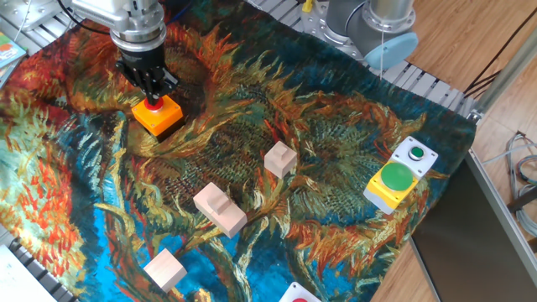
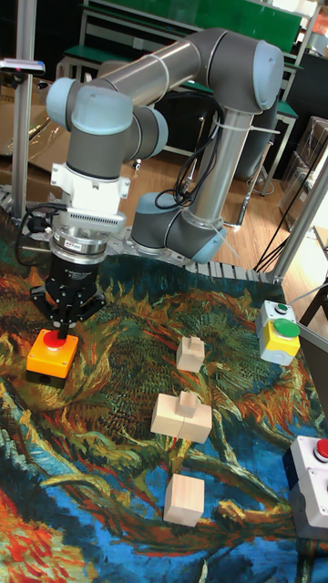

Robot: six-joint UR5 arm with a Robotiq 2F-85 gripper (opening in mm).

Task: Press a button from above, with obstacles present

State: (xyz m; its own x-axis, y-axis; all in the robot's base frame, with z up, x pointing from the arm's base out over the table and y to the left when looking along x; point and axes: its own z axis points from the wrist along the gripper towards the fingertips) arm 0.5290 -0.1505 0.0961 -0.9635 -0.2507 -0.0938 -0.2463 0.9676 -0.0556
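Observation:
The small red button [image 1: 156, 105] sits on its orange box [image 1: 161, 117] at the back left of the painted cloth; in the tall fixed view the button [image 2: 56, 342] tops the same box [image 2: 47, 359]. My gripper [image 1: 153, 95] points straight down, its fingertips together and touching the button's top [image 2: 60, 337]. Three pale wooden obstacles lie toward the front: a small cube [image 1: 280, 158], a larger stepped block [image 1: 220, 209] and another cube [image 1: 164, 269]. All stand apart from the gripper.
A large green button on a yellow box [image 1: 395, 180] and a small green button on a white box [image 1: 416, 154] stand at the cloth's right edge. Another red button on a pale box [image 2: 314, 474] sits at the front. The arm's base [image 1: 369, 25] is behind.

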